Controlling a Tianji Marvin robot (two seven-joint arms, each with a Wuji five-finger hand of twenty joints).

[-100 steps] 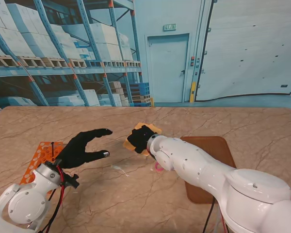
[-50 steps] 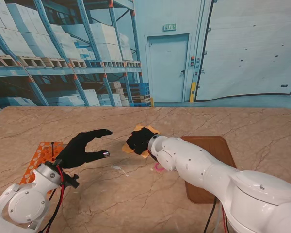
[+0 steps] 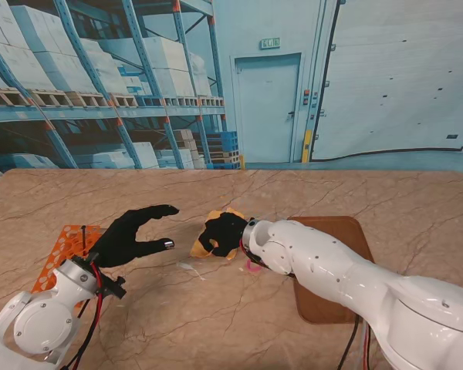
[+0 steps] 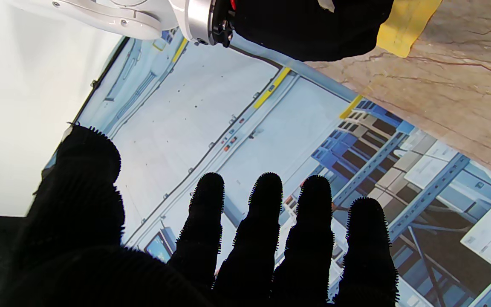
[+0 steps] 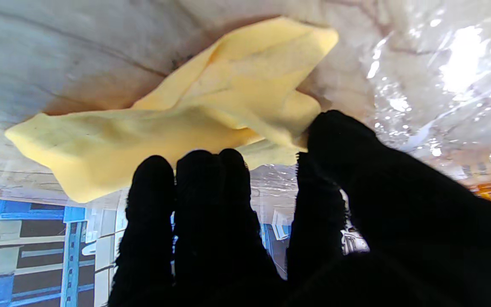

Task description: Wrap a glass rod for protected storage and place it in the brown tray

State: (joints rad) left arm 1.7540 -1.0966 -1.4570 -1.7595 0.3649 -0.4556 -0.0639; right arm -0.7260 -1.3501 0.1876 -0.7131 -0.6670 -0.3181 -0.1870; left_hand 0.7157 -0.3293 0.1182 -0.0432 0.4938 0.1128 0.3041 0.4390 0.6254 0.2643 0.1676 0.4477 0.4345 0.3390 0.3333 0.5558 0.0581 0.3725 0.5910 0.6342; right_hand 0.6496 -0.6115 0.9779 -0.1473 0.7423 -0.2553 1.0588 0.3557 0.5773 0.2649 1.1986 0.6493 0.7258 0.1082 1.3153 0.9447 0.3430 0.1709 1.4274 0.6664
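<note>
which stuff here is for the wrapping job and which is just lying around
For the job: yellow cloth, pinched by the right hand; brown tray; left hand, open.
Lying about: orange rack; small pink thing.

Yellow cloths: one [image 3: 213, 240] (crumpled, at the table's centre)
Brown trays: one [image 3: 347, 239] (at 3 o'clock of the cloth)
Orange racks: one [image 3: 65, 245] (at 9 o'clock)
Black-gloved hands: two, left hand [image 3: 131, 233] and right hand [image 3: 225, 232]
Pink items: one [image 3: 252, 267] (too small to identify)

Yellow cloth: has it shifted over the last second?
Yes. The yellow cloth, pinched by the right hand, has slid nearer to me and crumpled, away from the brown tray's far corner.
</note>
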